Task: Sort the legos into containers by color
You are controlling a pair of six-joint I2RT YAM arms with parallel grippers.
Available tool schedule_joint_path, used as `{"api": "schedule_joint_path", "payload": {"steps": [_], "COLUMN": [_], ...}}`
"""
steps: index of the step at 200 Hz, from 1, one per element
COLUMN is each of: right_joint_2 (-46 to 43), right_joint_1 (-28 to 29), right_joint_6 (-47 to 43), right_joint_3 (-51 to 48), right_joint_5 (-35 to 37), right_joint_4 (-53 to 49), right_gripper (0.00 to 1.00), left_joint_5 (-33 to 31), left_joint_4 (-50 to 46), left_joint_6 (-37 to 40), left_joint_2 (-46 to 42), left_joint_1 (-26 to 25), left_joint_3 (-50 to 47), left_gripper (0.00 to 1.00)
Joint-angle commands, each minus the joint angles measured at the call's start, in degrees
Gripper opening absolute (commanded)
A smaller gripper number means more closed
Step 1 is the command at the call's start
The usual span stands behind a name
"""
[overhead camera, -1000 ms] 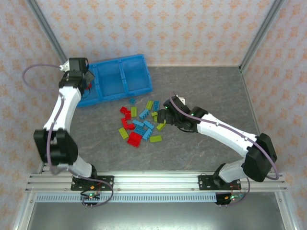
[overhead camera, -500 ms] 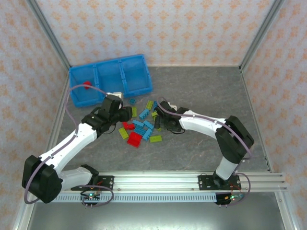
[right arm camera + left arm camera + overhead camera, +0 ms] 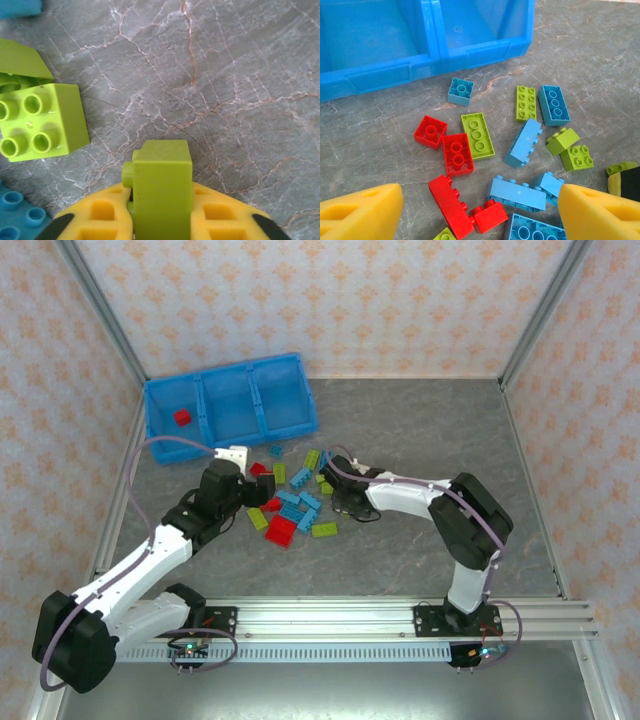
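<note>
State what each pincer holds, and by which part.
Right pincer grips a yellow-green lego by one end. Left pincer is open, holding nothing.

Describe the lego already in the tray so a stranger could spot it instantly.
Find the long bright-blue tray at the far left of the grey table. In its leftmost compartment lies one small red brick. The other red bricks lie loose on the table, outside the tray.

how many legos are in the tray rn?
1. A red lego lies in the leftmost compartment of the tray; the other two compartments look bare, and nothing seems hidden.
</note>
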Motion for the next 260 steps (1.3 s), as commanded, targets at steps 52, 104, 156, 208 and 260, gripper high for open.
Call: {"api": "schedule_joint_path", "payload": {"steps": [52, 104, 156, 208, 260], "right_joint_2": [-20.83, 4.29, 31.79, 50.07, 40.45], "right_joint_1": [2.68, -2.11, -4.67, -4.85, -4.72], "right_joint_6": [-27.96, -35.28, -37.59, -37.49, -35.29], "right_joint_3": [-2.54, 27.0, 60.69, 87.13, 82.74], "right_joint_5": [9.83, 2.79, 2.8, -0.01, -0.58], "right_joint_4": [19.99, 16.06, 7.27, 0.86, -5.06], "right_gripper": [0.05, 0.04, 0.04, 0.26, 0.44], "left_joint_5": [-6.39, -10.57, -11.91, -10.97, -14.18], "left_joint_4": [3.24, 4.38, 6.38, 6.6, 3.55], "left_joint_6": [-1.89, -1.83, -1.25, -1.78, -1.69], "left_joint_2": [-4.23, -5.62, -7.18, -7.29, -2.41], "left_joint_1": [0.2, 0.15, 0.14, 0.14, 0.14], "left_joint_3": [-2.29, -4.59, -6.47, -6.48, -3.87], "left_gripper": [1.0, 1.0, 1.0, 1.0, 1.0]}}
